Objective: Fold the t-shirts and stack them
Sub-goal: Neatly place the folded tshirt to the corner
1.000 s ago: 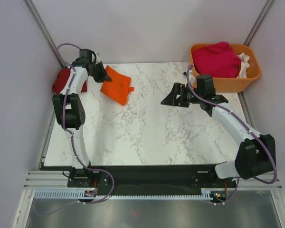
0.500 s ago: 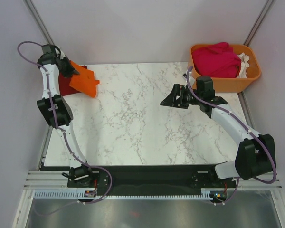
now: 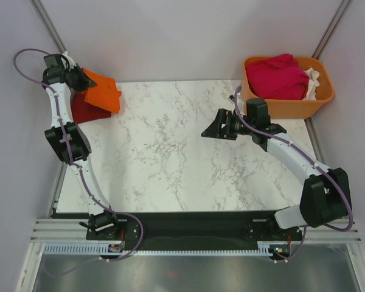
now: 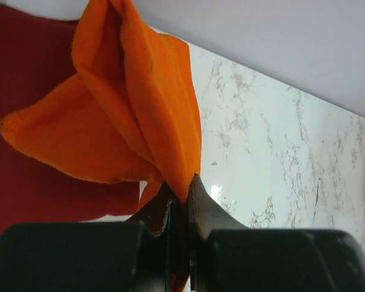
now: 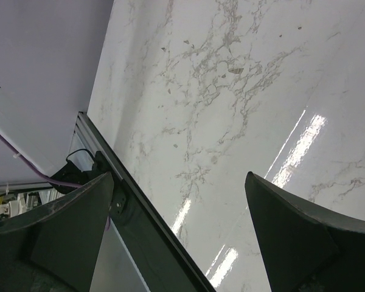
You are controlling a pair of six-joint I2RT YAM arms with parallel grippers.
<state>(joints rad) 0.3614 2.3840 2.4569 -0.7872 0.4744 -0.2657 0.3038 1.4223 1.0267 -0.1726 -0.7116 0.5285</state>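
Two grippers are working over the white marbled table [image 3: 170,164], with four t-shirts and one basket in view.

The left gripper [image 4: 179,182] is pinching the bright orange cloth t-shirt [image 4: 134,103], its jaws standing almost together with only a thin fold of cloth between them. It is holding the shirt over the far left corner of the table. The orange t-shirt is bunching into soft vertical folds at the pinch and fanning out wider away from the fingers, with one loose corner sticking out to the side. It is hanging partly over the dark red cloth t-shirt [image 3: 85,111], which is lying flat as a folded pad at that far left corner. Whether the two shirts are touching cannot be told.

The right gripper [image 5: 179,179] is hovering above the bare right half of the table with its jaws spread wide, holding and touching nothing.

Behind it, at the far right corner, the rigid orange plastic basket [image 3: 292,108] is sitting with two shirts inside. The magenta t-shirt [image 3: 277,76] is lying crumpled and heaped above the rim. The white t-shirt [image 3: 314,82] is showing only as a small patch, wedged against the basket's right wall beside the magenta one.
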